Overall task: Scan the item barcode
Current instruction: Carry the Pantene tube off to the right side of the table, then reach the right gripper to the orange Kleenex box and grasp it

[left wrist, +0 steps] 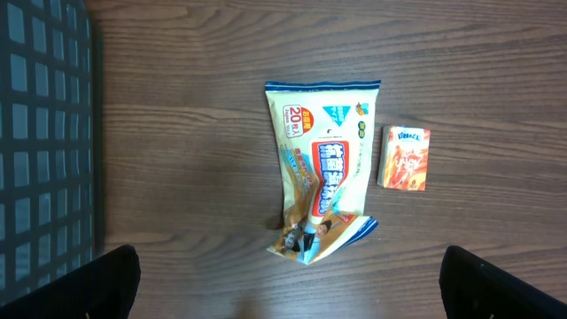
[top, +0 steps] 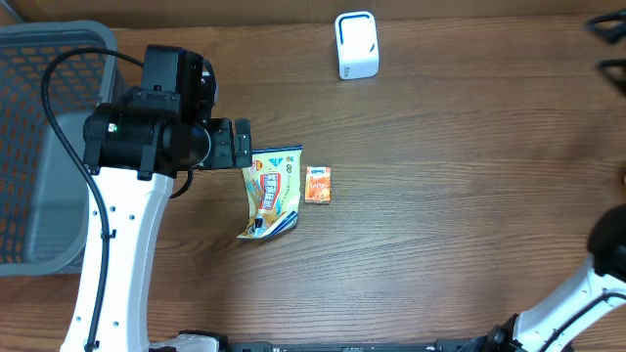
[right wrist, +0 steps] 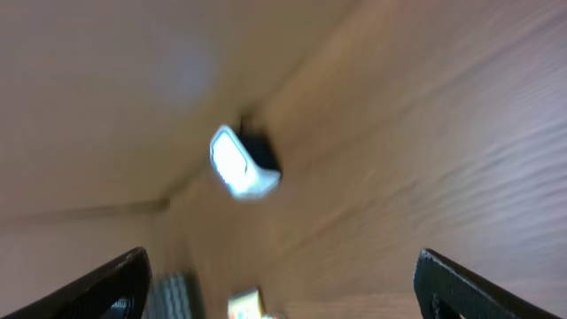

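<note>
Two items lie mid-table. One is a cream and blue wipes packet with a crumpled lower end. The other is a small orange box just to its right. No barcode shows on either. The white scanner stands at the far edge. My left gripper hovers open beside the packet's left side, holding nothing. My right gripper is open and empty at the far right, in a blurred view facing the scanner.
A grey mesh basket fills the left side of the table. The right arm's base sits at the lower right corner. Bare wood lies between the items and the scanner.
</note>
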`<state>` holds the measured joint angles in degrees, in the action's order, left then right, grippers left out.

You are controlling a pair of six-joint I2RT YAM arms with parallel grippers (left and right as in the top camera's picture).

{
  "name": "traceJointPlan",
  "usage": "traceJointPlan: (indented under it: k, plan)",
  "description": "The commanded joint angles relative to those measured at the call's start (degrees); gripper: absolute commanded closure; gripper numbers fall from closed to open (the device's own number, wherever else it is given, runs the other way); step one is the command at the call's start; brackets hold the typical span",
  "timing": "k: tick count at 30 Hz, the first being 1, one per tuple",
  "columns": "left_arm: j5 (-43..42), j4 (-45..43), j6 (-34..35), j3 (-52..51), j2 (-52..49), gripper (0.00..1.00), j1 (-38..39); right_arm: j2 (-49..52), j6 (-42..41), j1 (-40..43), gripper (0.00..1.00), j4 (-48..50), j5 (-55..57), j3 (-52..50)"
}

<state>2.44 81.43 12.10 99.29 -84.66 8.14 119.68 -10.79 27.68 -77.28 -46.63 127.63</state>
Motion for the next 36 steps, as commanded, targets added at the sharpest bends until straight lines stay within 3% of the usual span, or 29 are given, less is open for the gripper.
traceJointPlan:
  k: [1,6,14,18,20,25,33,36]
  plan:
    - [0.57,-0.07,0.79,1.05,-0.37,0.0,-0.24,0.13,6.58,-7.8,0.05,-3.41,4.87,-1.84]
    - [0.57,-0.09,0.79,1.05,-0.37,0.0,-0.24,0.15,6.29,-19.87,0.06,-3.74,12.96,-6.88]
    - [0.57,-0.07,0.79,1.05,-0.37,0.0,-0.24,0.15,4.74,-35.93,0.33,0.24,13.42,-17.86]
    - [0.59,-0.09,0.76,1.05,-0.37,0.0,-0.24,0.15,4.79,-41.97,0.39,2.69,13.79,-23.89]
    - [0.59,-0.09,0.79,1.05,-0.37,0.0,-0.24,0.15,4.09,-44.72,0.47,4.7,13.84,-26.77]
    - [0.57,-0.09,0.79,1.05,-0.37,0.0,-0.24,0.15,-6.14,-50.73,0.62,13.4,16.87,-33.62]
    - [0.57,-0.07,0.76,1.05,-0.37,0.0,-0.24,0.15,-15.23,-56.85,0.69,25.35,18.91,-38.42]
    - [0.57,-0.09,0.79,1.05,-0.37,0.0,-0.24,0.15,-20.2,-58.42,0.72,26.38,24.68,-38.42]
